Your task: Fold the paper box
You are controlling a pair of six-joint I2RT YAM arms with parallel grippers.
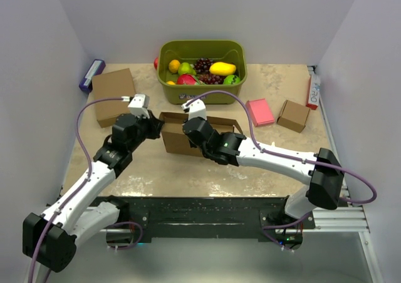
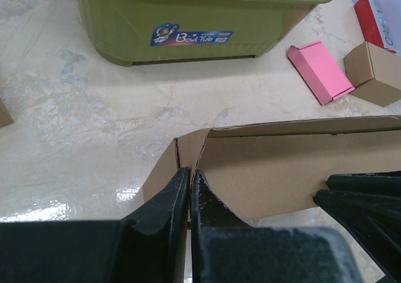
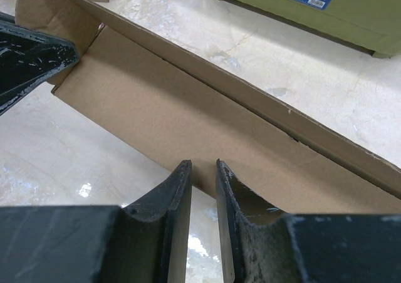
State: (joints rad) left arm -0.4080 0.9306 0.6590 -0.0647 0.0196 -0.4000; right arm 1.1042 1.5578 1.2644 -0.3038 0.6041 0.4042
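The paper box (image 1: 172, 142) stands part-folded in the middle of the table, a long brown wall (image 2: 269, 170) raised with a short flap at its left end. My left gripper (image 1: 156, 128) is shut on that left corner flap, fingertips (image 2: 190, 173) pinched on the cardboard edge. My right gripper (image 1: 190, 140) sits at the wall's near lower edge (image 3: 188, 120). Its jaws (image 3: 203, 165) stand a little apart, and only table and cardboard show through the gap. The left fingers (image 3: 31, 57) show at the box's far end in the right wrist view.
A green tub (image 1: 166, 86) of toy fruit stands just behind the box. A closed cardboard box (image 1: 114, 95) lies at the back left beside a purple item (image 1: 91, 75). A pink box (image 1: 260, 112), a small cardboard cube (image 1: 293, 115) and a red-and-white pack (image 1: 312, 90) lie at the right.
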